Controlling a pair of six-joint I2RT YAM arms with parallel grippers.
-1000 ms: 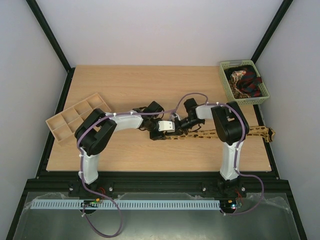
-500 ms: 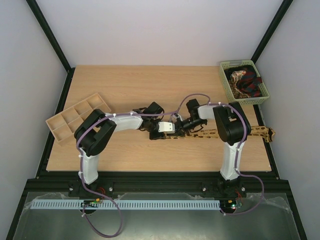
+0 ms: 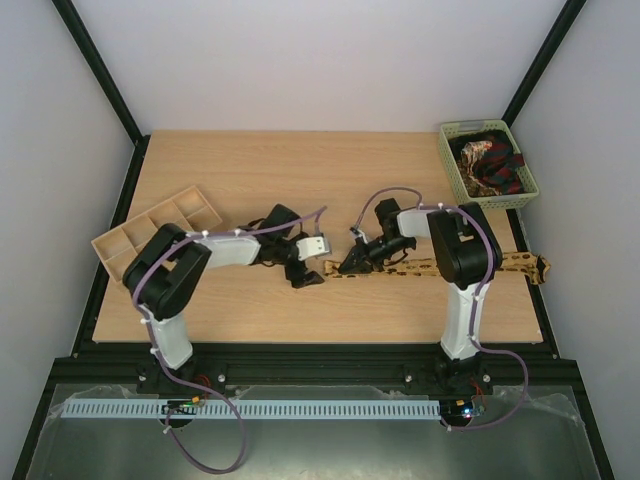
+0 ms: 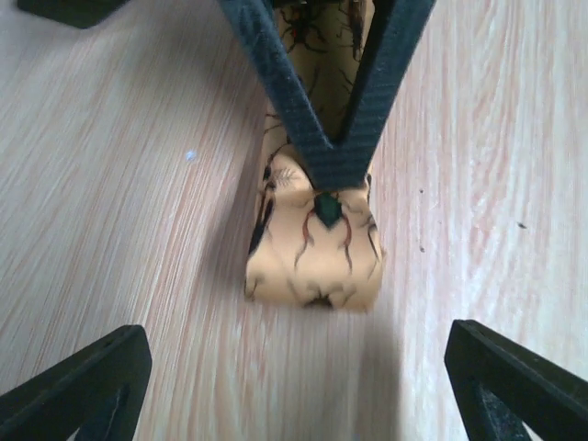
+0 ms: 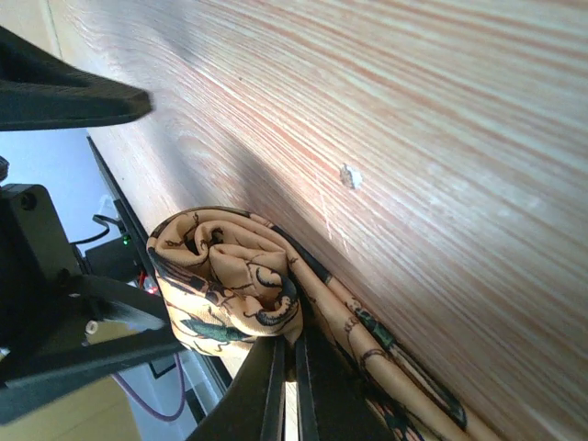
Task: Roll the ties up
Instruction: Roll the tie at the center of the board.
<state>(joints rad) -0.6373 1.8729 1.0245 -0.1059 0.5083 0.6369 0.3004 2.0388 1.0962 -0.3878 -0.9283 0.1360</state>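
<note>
Your right gripper [image 3: 347,266] meets the spotted tie [image 3: 505,263] at its left end; the tie runs right across the table [image 3: 300,170]. Your left gripper [image 3: 312,270] sits just left, apart.

Light wood table [image 3: 300,170]. Spotted tie [image 3: 400,270] lies flat on it, running from the right pincer [image 3: 350,265] out to that pincer's right, its far end reaching over the table's right edge. Its rolled end [image 4: 312,266] sits on the wood at the right pincer's tips, just ahead of the left pincer [image 3: 312,275], not touching it. Compartment tray [image 3: 103,245] is well left of the left pincer, at the table's edge. Green basket [image 3: 452,160] holding more ties [image 3: 490,165] is in the far right corner, well apart from both pincers.
</note>
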